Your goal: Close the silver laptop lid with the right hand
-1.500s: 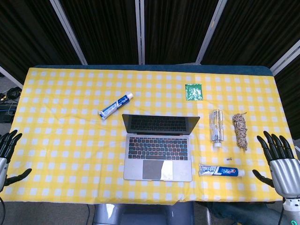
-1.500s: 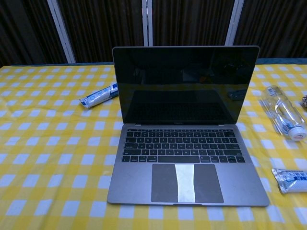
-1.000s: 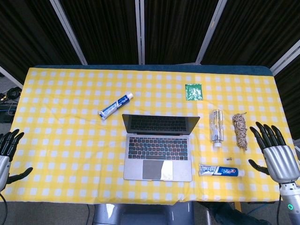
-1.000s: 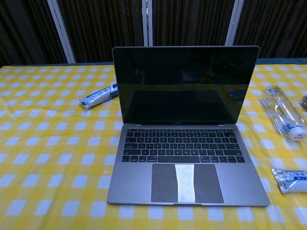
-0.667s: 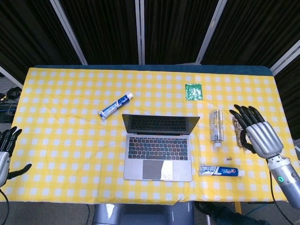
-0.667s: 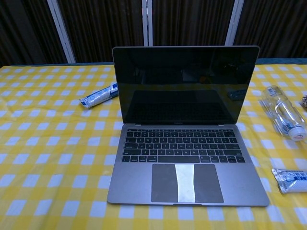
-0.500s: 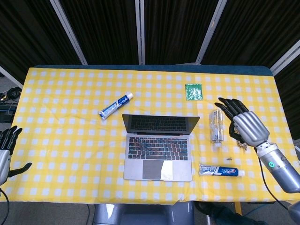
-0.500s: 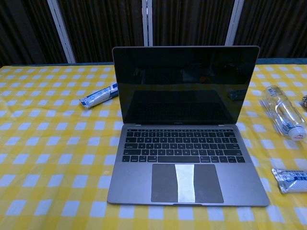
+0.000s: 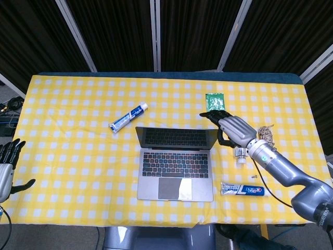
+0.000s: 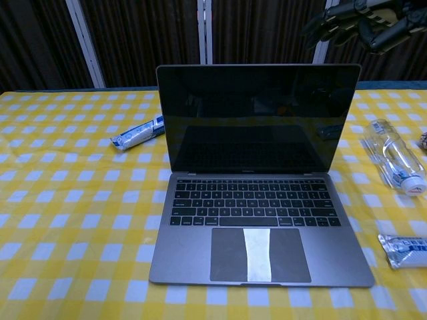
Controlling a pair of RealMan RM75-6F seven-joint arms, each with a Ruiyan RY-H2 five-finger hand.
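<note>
The silver laptop (image 9: 176, 166) (image 10: 260, 200) stands open in the middle of the yellow checked table, its dark screen upright and facing me. My right hand (image 9: 229, 127) (image 10: 363, 20) hovers above the lid's upper right corner, fingers spread toward the left and holding nothing; I see no contact with the lid. My left hand (image 9: 8, 164) hangs open off the table's left edge, far from the laptop.
A toothpaste tube (image 9: 127, 118) lies left of the lid, another toothpaste tube (image 9: 243, 189) right of the laptop's front. A clear bottle (image 10: 395, 160) and a rope bundle (image 9: 266, 134) lie to the right. A green packet (image 9: 214, 100) lies at the back.
My right hand has swung from the table's right edge leftward and away from me, over the bottle, to just above the lid's right corner. The laptop has not moved, and the left hand has shifted slightly.
</note>
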